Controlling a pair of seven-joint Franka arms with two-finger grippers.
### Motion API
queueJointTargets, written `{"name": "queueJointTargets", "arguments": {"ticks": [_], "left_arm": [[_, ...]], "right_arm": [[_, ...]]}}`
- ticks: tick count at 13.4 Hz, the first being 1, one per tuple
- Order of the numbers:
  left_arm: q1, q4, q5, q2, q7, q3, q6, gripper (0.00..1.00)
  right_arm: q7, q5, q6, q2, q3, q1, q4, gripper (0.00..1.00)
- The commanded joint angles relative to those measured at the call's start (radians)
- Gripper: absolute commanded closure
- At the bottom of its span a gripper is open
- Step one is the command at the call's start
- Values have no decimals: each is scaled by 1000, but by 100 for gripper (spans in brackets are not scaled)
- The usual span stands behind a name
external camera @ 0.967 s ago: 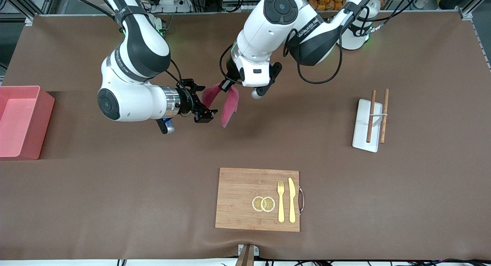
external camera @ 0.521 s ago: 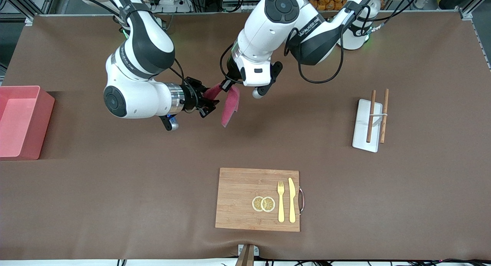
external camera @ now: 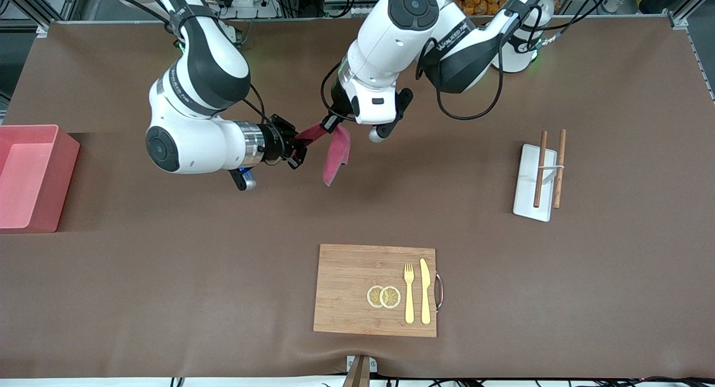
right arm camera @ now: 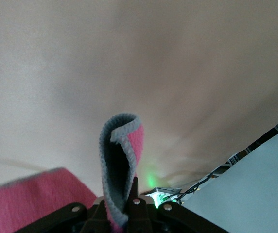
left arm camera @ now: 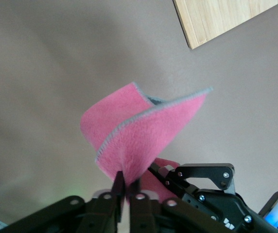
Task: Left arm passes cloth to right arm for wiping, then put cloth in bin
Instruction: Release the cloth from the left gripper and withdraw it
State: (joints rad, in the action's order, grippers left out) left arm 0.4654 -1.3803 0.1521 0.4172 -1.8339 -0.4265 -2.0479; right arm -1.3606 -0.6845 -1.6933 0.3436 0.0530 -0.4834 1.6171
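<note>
The left gripper (external camera: 328, 125) jaws are starting to open on an upper fold of the cloth (external camera: 337, 152). The right gripper (external camera: 297, 151) jaws are pinching a corner of it, so both arms are holding the cloth in the air over bare counter (external camera: 167, 275), roughly at twelve o'clock from the cutting board (external camera: 346, 286).

The handover is looking mid-way. To do it well, the right jaws should be biting deep into the fabric, not just the seam, before the left jaws are spreading further. The left arm should then be lifting straight off without dragging the free flap.

The bin (external camera: 66, 180) is sitting at the counter's nine o'clock edge, well apart from the cloth.

The front view is showing both arms and the bin, but not how deep either grip goes. The left wrist view is showing its jaws starting to loosen on the fold with the right gripper just beside them. The right wrist view is showing a rolled edge caught between its own jaws.
</note>
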Motion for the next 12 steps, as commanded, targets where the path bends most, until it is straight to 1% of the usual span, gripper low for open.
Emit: {"name": "queueJointTargets", "arguments": {"ticks": [1, 3, 4, 6, 9, 11, 12], "left_arm": [[-13, -9, 15, -31, -44, 5, -3, 0], [-83, -9, 11, -35, -35, 3, -3, 0], [-114, -9, 6, -55, -30, 6, -3, 0], [-181, -22, -12, -89, 19, 8, 18, 0], [-269, -34, -75, -84, 184, 8, 128, 0], [-338, -51, -141, -92, 316, 5, 223, 0], [-365, -51, -158, -101, 397, 5, 251, 0]], "right_arm": [[102, 89, 0, -21, 1, 20, -15, 100], [239, 126, -25, 0, 1, 58, -25, 100], [283, 135, -66, 11, 2, 60, -22, 100], [360, 196, -104, 52, 1, 69, -22, 100], [443, 282, -187, 115, 2, 72, -13, 100], [478, 333, -261, 140, 2, 78, 21, 100], [526, 417, -310, 146, 2, 89, 50, 100]]}}
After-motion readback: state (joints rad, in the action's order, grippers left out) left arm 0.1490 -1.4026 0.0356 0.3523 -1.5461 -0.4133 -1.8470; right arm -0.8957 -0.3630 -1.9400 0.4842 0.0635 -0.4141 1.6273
